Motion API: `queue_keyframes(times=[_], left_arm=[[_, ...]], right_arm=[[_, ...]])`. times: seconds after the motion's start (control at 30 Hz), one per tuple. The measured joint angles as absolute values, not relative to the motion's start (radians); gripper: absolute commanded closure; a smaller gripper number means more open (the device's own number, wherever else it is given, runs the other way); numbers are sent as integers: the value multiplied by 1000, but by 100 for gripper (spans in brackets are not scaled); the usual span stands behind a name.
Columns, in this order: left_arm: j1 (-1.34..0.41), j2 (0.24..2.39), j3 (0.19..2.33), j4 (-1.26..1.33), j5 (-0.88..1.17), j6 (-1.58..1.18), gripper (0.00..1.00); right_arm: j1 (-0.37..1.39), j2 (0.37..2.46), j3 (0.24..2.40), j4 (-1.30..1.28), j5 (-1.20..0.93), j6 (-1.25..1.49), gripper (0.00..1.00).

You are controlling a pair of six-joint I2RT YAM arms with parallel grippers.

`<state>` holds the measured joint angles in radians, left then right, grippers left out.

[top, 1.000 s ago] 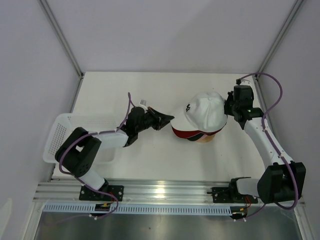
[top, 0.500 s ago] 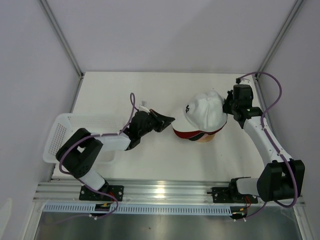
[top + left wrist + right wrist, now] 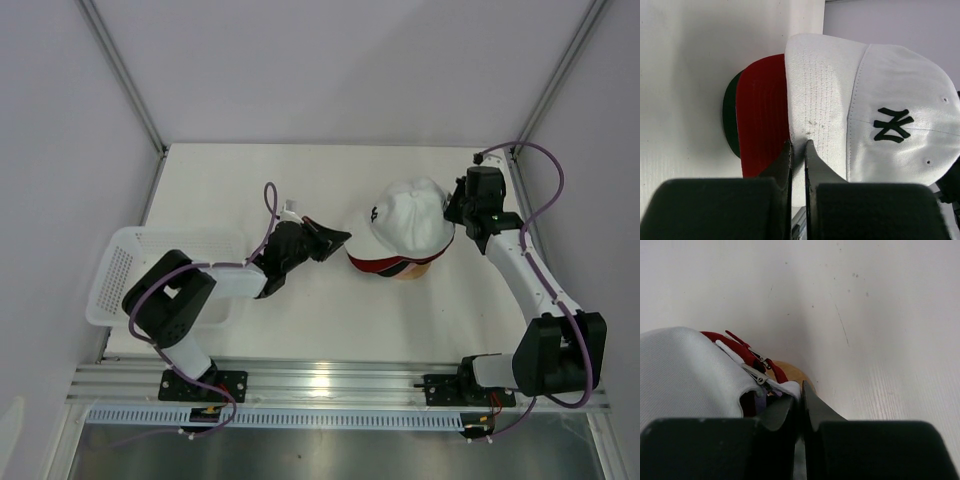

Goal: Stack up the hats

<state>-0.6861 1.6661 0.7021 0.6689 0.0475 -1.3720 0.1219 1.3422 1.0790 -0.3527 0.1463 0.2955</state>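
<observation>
- White cap (image 3: 410, 220) sitting atop the stack on the stand (image 3: 405, 277), with red cap (image 3: 762, 115) and green cap (image 3: 729, 120) beneath.
- Pinched at the brim by the left gripper (image 3: 341, 238), reaching in low from left of the stand, jaws nearly closed on the cloth.
- Clamped at the back strap by the right gripper (image 3: 452, 214), right of the stand, forearm outstretched.
- Seating step, by the look of it; next calls for releasing both sides without dragging the hat off the stand.

White cap (image 3: 880, 85), black emblem (image 3: 893, 125); red brim (image 3: 762, 115); dark green brim (image 3: 730, 122).
</observation>
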Motion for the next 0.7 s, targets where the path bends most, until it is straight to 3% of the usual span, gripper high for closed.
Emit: queue_keyframes(times=[0.4, 0.7], left_arm=[[-702, 1658, 709, 686, -10, -1216, 99], [-757, 1659, 710, 710, -143, -1094, 99]], right_arm=[[119, 1243, 929, -240, 159, 371, 97], [115, 1149, 737, -20, 149, 418, 95]])
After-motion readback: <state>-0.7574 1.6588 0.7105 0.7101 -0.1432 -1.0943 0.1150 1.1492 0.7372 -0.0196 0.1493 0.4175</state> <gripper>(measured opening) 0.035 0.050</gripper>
